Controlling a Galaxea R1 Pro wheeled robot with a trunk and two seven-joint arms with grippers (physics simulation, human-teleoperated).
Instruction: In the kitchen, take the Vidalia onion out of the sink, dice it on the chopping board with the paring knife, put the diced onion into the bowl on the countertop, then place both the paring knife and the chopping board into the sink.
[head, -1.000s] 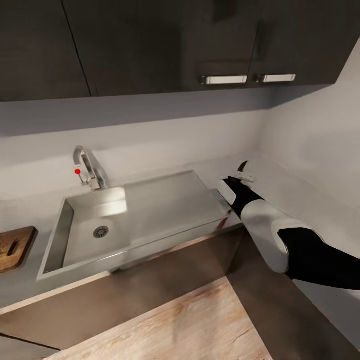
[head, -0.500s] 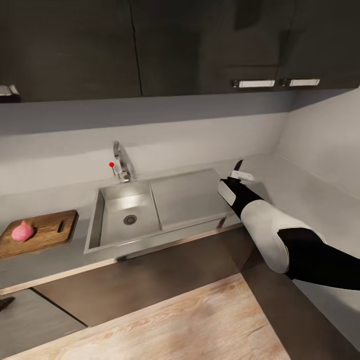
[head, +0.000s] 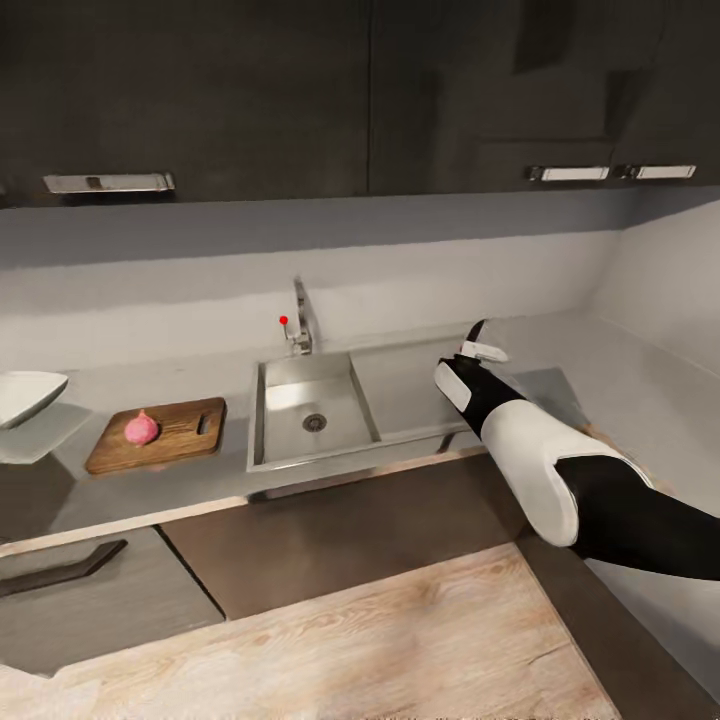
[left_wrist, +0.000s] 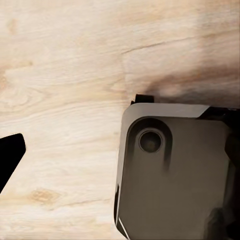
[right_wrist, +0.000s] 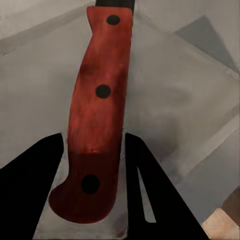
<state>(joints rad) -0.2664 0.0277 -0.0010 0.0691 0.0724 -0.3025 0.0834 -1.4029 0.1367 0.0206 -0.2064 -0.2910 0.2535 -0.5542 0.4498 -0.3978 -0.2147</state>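
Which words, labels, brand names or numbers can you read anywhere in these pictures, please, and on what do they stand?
None: no text is legible on any surface.
The paring knife handle bears three dark rivets, no lettering.
The tap has a plain red knob, unmarked.
The chopping board and bowl are blank.

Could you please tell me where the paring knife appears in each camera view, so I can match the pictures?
Head view: the knife pokes up from the right gripper, right of the sink.
Right wrist view: its red handle runs between the dark fingers.
Left wrist view: no knife, only wood floor and the left gripper.
Shared landmark: the grey countertop.
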